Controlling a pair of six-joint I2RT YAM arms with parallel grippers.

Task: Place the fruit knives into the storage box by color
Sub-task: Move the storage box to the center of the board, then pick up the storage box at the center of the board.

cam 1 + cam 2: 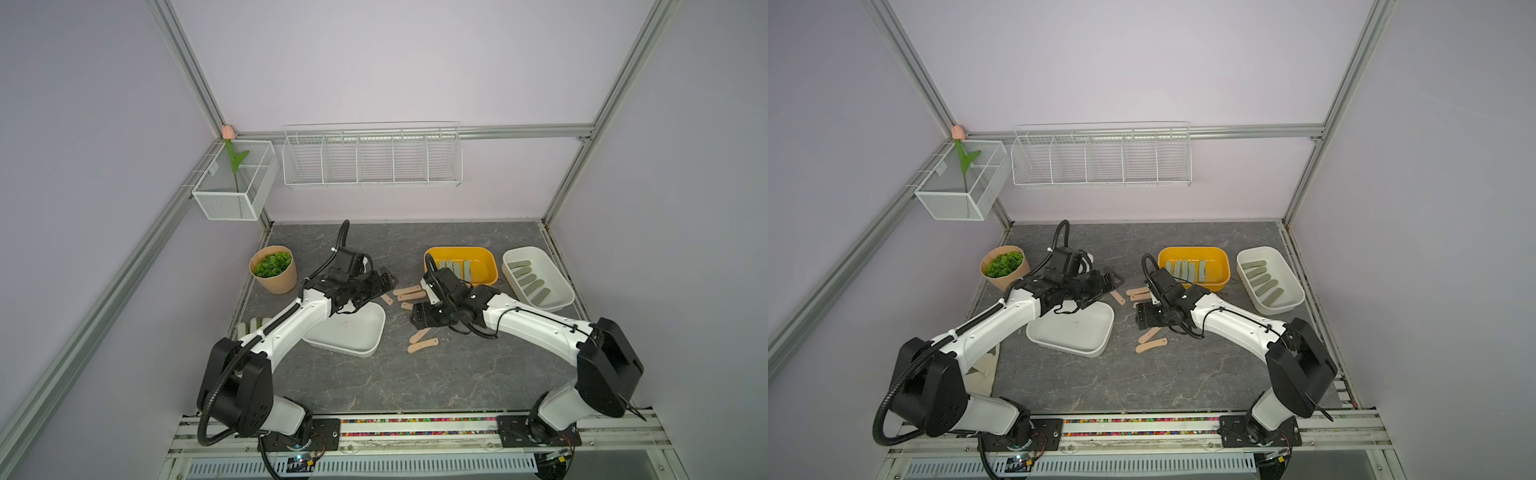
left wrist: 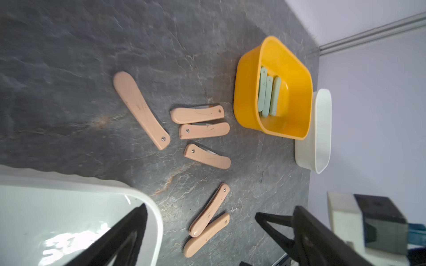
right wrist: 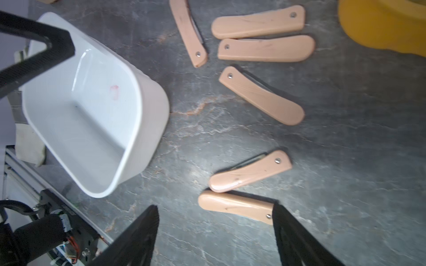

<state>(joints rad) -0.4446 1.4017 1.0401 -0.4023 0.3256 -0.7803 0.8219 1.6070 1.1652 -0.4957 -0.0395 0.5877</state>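
Several peach-pink fruit knives (image 1: 409,291) lie loose on the dark table between both arms. Mint-teal knives (image 1: 457,268) rest in the yellow storage box (image 1: 490,266). Olive knives (image 1: 530,280) sit in the far white box (image 1: 559,286). The near white box (image 1: 376,332) is empty. My right gripper (image 3: 215,206) is open low over a pair of peach knives. One knife (image 3: 235,206) lies flat with its riveted end below a fingertip (image 3: 280,213). My left gripper (image 2: 200,210) is open and holds nothing, above the empty box's far corner (image 2: 152,202).
A paper pot of green leaves (image 1: 272,270) stands at the table's back left. A pale glove (image 1: 253,324) lies at the left edge under my left arm. Two white wire baskets (image 1: 372,158) hang on the back walls, one with a tulip (image 1: 227,132).
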